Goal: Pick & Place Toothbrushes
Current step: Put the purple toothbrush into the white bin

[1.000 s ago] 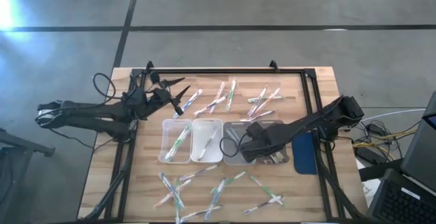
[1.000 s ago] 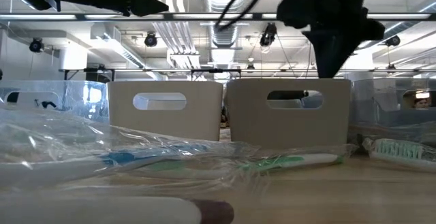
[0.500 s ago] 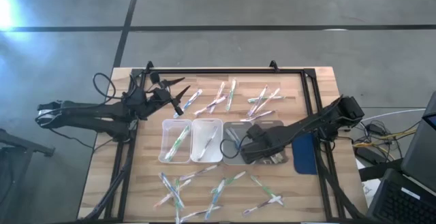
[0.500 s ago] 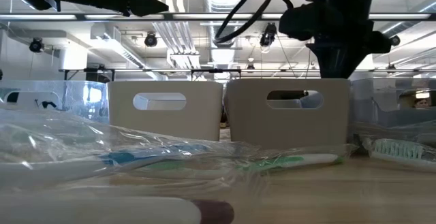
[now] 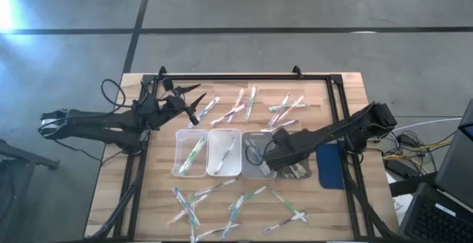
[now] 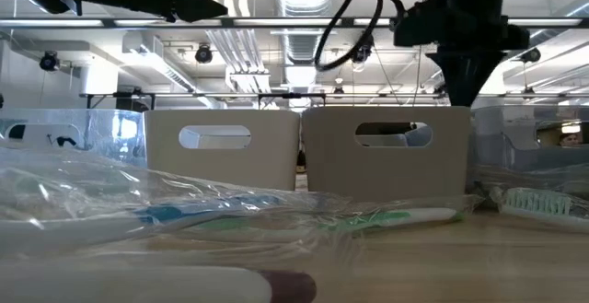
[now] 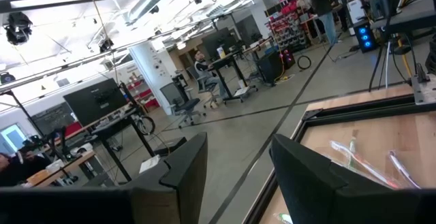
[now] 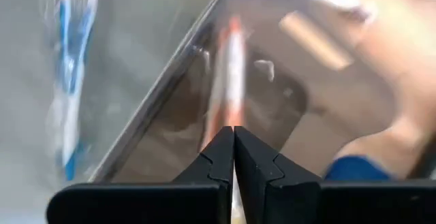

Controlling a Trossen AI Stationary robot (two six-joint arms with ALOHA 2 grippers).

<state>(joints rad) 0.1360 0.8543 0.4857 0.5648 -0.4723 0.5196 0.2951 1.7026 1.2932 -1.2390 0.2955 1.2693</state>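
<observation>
My right gripper hangs shut, pointing steeply down over the rightmost clear tray. A toothbrush with a red-orange accent lies in the tray below its fingertips. The three other trays each hold a wrapped toothbrush. Loose toothbrushes lie on the far part of the table and on its near part. My left gripper waits open and raised at the far left, with nothing between its fingers. My right gripper holds nothing between its two shut fingertips, coming from above at a steep slant. The red-orange brush lies below the fingertips, in the tray.
A blue-accented wrapped toothbrush lies in the tray beside the one under my right gripper. A dark blue flat thing lies at the table's right edge. A black frame rail runs along the far edge. Crinkled wrapped brushes lie close to the low camera.
My right gripper has shifted a little toward the table's right over the rightmost tray and stayed shut. The thing lying on the table beside that tray shows more now.
</observation>
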